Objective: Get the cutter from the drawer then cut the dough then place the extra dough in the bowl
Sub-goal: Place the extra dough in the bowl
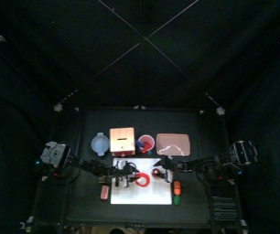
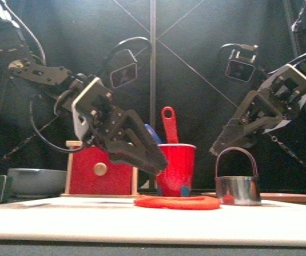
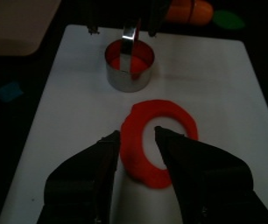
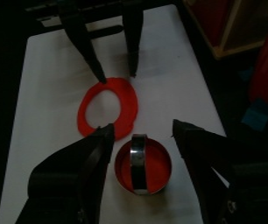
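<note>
Red dough, a flat ring (image 2: 183, 203), lies near the middle of the white rectangular cutting board (image 1: 143, 197) on the black surface. The left pincer (image 3: 137, 136) is low over the ring's 9 o'clock side. Its jaws are apart and straddle the band of dough, one outside the ring and one over the hole. I cannot tell whether they touch the dough.

The round metal cutter with a wire handle (image 2: 236, 188) stands upright on the board just beside the ring at its 3 o'clock, apart from it. A disc of red dough shows inside the cutter's wall. The right pincer (image 4: 143, 127) hangs above the cutter with its jaws spread, one to each side of the raised handle, gripping nothing.

Seen from above, the other things stand in a row behind the board:
- At 10 o'clock is the blue-grey bowl with small handles (image 2: 36, 181).
- At 11 o'clock is the pale wooden box with a red drawer front (image 2: 100, 170).
- At 12 o'clock is the red cup (image 2: 179, 166), with a red toy knife (image 2: 168, 122) in it.
- At 1 o'clock is the flat pink tray (image 1: 173, 143).
</note>
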Action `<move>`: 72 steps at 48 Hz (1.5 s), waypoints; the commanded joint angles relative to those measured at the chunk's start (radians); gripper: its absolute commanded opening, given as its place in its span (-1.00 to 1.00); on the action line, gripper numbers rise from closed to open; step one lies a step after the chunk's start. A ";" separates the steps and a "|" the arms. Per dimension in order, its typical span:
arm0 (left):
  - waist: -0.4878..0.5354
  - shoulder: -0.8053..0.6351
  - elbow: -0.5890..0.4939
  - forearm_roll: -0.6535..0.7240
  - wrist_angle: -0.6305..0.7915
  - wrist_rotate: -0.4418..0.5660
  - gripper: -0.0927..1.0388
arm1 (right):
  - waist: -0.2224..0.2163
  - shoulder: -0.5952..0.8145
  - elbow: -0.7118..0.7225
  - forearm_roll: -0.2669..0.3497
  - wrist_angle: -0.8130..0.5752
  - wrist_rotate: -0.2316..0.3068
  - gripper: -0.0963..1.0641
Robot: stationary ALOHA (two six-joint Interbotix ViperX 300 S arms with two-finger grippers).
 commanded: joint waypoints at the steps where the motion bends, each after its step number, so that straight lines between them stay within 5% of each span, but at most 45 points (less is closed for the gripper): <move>1: 0.017 -0.008 -0.051 0.005 0.067 0.026 0.55 | -0.005 -0.028 -0.008 -0.002 0.002 0.002 0.70; 33: 0.038 0.044 -0.098 0.008 0.156 0.067 0.54 | -0.005 -0.028 -0.002 -0.002 0.015 0.006 0.70; 55: 0.038 0.063 -0.115 0.026 0.199 0.064 0.16 | -0.005 -0.028 0.000 0.002 0.015 0.006 0.70; 72: 0.043 -0.112 -0.054 0.066 0.183 0.071 0.15 | -0.005 -0.028 -0.002 0.003 0.026 0.006 0.70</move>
